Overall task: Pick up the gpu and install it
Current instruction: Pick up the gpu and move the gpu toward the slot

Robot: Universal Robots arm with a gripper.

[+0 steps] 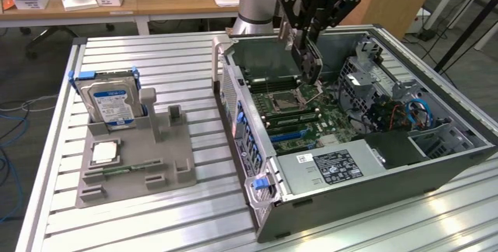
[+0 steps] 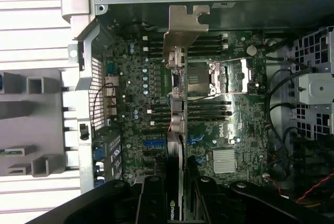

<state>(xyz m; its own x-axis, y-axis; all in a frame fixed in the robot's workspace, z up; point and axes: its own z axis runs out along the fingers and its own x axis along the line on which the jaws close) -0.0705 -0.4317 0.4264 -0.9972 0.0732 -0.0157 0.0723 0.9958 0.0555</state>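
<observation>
**So: card lifted, not yet seated**

The pincer [image 1: 305,42] is partly closed and clamped on the gpu [image 1: 309,65], which hangs on edge from its fingers over the open computer case [image 1: 233,94]. The pick-up looks done. The install does not: the card's lower edge hangs clear of the motherboard [image 1: 307,118] beneath the pincer and is in no slot.

In the wrist view the card runs out ahead of the pincer [image 2: 177,185], with its silver bracket [image 2: 183,25] at the far end, near the case's rear wall. Straight below the pincer the way is open down to the board. To one side stands the drive cage [image 1: 365,71] with its cables, and to the other the case's side wall, so sideways room is limited. The grey holder [image 1: 132,164] with the hard drive [image 1: 111,101] lies well away, outside the case.
</observation>
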